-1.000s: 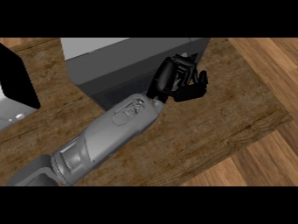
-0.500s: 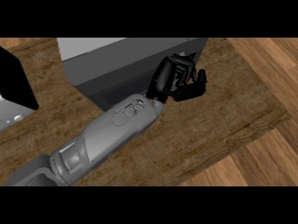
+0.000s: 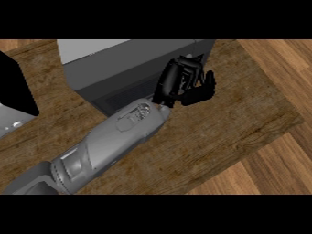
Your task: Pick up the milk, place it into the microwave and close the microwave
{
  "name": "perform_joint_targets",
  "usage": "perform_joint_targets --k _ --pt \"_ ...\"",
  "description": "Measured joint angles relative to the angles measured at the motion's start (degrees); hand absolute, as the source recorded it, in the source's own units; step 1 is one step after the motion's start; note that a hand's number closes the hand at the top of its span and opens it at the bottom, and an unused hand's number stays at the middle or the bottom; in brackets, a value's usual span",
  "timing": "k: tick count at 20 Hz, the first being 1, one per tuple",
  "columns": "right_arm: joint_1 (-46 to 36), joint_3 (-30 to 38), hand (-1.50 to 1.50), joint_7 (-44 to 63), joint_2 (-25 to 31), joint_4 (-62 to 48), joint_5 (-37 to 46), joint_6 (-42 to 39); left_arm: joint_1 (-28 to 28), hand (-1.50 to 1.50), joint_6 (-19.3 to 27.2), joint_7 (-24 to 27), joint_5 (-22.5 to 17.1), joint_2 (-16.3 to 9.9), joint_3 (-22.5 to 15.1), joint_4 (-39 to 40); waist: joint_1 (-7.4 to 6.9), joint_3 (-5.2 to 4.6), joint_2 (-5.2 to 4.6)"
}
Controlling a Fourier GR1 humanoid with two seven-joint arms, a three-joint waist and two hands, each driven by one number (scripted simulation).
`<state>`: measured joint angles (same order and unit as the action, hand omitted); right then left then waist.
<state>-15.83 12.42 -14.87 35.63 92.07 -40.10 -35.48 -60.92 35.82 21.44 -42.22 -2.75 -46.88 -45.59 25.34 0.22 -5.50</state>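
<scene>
The milk cannot be made out anywhere, so its place relative to the hand and its long axis cannot be told. The left hand point(image 3: 185, 84), fingers curled with nothing visible in them, sits at 12 o'clock against the microwave point(image 3: 118, 64), whose top is cut off

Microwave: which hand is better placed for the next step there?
Left, probably. The left hand is up against the microwave near its front right corner, forearm stretched across the counter. The right hand is out of view. No milk shows.
</scene>
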Motion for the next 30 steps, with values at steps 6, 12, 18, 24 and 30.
perform_joint_targets --k 6,12,18,24,30 --pt "-0.49 0.44 -1.50 0.67 0.75 -0.50 -1.66 -0.52 -0.30 1.50 3.09 0.01 -1.24 1.58 1.10 0.75 -0.41 0.04 0.05" --pt "-0.61 2.20 -1.50 1.26 1.90 -0.91 -3.13 0.17 -2.24 1.50 3.56 -1.51 -3.93 2.90 0.38 1.87 -2.10 0.04 -0.15" --pt "-0.14 4.57 -1.50 1.53 3.19 -0.79 -4.46 0.97 -3.67 1.50 0.36 -1.50 -5.98 2.88 -1.90 2.49 -3.76 0.04 -0.28" --pt "0.79 6.43 -1.50 2.01 4.32 -0.42 -5.45 1.59 -4.55 -1.50 -3.08 -0.98 -7.19 2.86 -4.04 3.09 -5.66 0.06 -0.40" --pt "2.06 8.05 -1.50 2.59 5.29 0.12 -6.47 1.99 -4.32 -1.50 -5.59 -0.03 -9.31 2.85 -5.11 2.46 -7.59 -0.06 -0.20"
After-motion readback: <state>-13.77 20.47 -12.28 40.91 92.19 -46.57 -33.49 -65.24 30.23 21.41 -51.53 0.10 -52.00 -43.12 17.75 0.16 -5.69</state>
